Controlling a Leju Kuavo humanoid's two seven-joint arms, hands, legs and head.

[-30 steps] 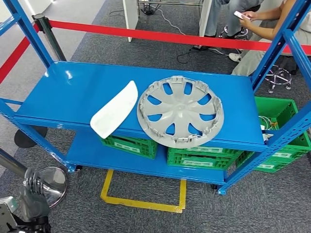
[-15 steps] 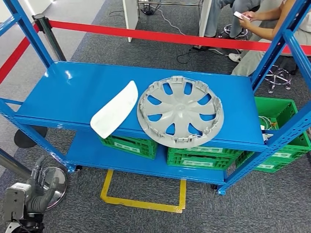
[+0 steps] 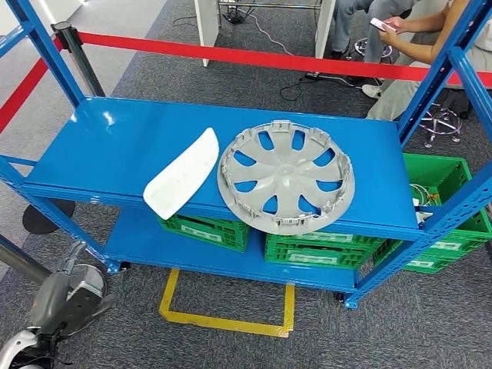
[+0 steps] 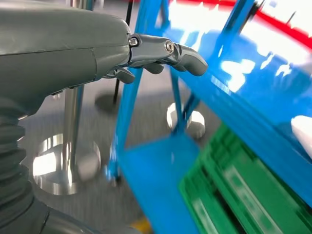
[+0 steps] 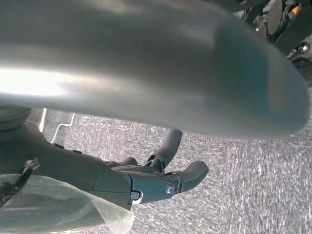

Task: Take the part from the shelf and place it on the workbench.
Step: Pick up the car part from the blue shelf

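Observation:
On the blue shelf's top level lie two parts: a white curved panel overhanging the front edge, and a large grey wheel cover to its right. My left hand is low at the left, below and in front of the shelf, well short of both parts. The left wrist view shows that hand with fingers stretched out and nothing in them, and the white panel's edge far off. My right hand hangs over grey carpet, fingers apart and holding nothing.
Green crates sit on the lower shelf level, another stands at the right. Blue uprights frame the shelf. A red barrier tape runs behind, with seated people beyond. A chrome stanchion base lies by my left hand.
My left hand has turned over and swung slightly right and forward at the lower left. The parts on the shelf have not moved.

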